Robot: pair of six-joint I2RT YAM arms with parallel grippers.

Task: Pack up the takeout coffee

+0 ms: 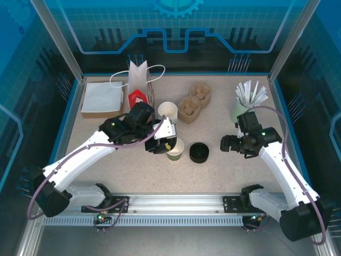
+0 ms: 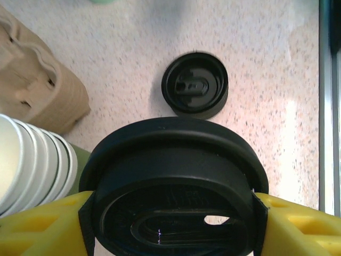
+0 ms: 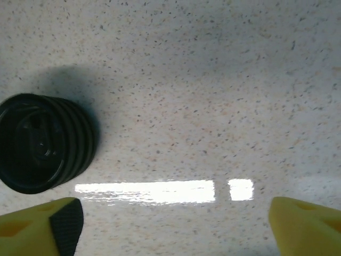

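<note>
One lid (image 2: 170,176) pinched in your left gripper (image 2: 170,216), at the coffee cup's (image 1: 176,150) ten o'clock; right gripper (image 3: 170,232) spread, empty. Next, seat it squarely on the rim.

Stack of black lids (image 3: 45,143), speckled table (image 3: 213,106), yellow fingers (image 3: 303,226) spread wide

No words or numbers legible, gear emblem (image 1: 178,6) on blue back panel (image 1: 106,26) at twelve o'clock, red tag (image 1: 137,98) on white paper bag (image 1: 139,74) at eleven o'clock, marking too small to read, raised marks on black lid (image 2: 170,160) illegible.
</note>
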